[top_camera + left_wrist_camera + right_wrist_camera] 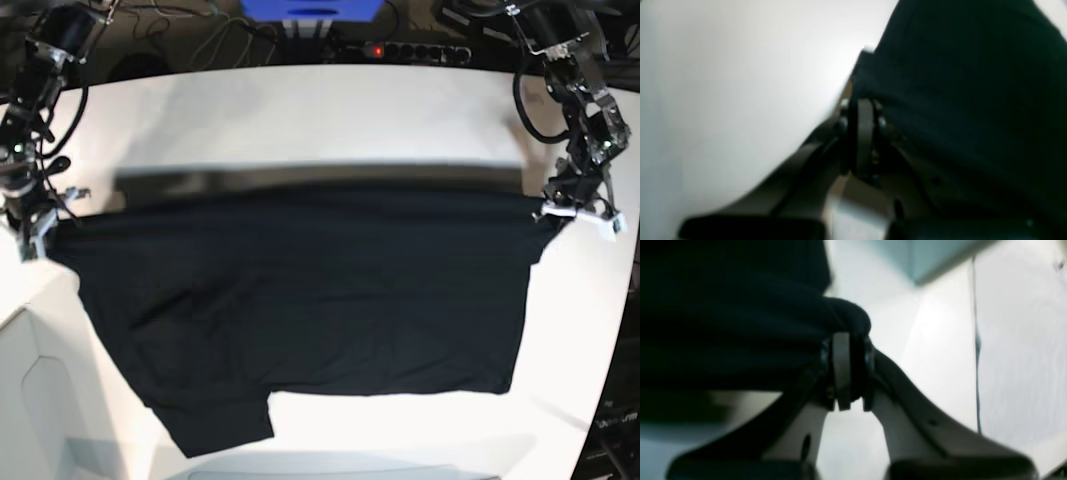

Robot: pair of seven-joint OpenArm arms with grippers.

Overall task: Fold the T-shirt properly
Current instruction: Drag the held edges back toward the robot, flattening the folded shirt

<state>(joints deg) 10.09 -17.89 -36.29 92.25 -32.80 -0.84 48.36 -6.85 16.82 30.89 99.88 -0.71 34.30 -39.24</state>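
While the white tabletop (330, 110) fills most of the base view, its far edge gives way to a dark strip of room holding a blue box (310, 12), a power strip (400, 50) with a red light, and loose black cables (210, 40). At the near left a separate white panel (40, 400) sits beside the tabletop, set off from it by a seam.

Across the tabletop the black T-shirt (300, 290) is stretched wide from left to right. Its far edge is lifted off the surface and casts a shadow band behind it, while its near part hangs or lies toward the near edge, with one sleeve-like flap at the near left. No print shows on the side facing the camera.

At the scene's right, the left end effector (548, 210) has its fingers pressed together on the shirt's far right corner; the left wrist view shows dark cloth bunched right at the tips. At the scene's left, the right end effector (52, 222) pinches the far left corner likewise, a small fold of fabric bulging above the tips in the right wrist view.
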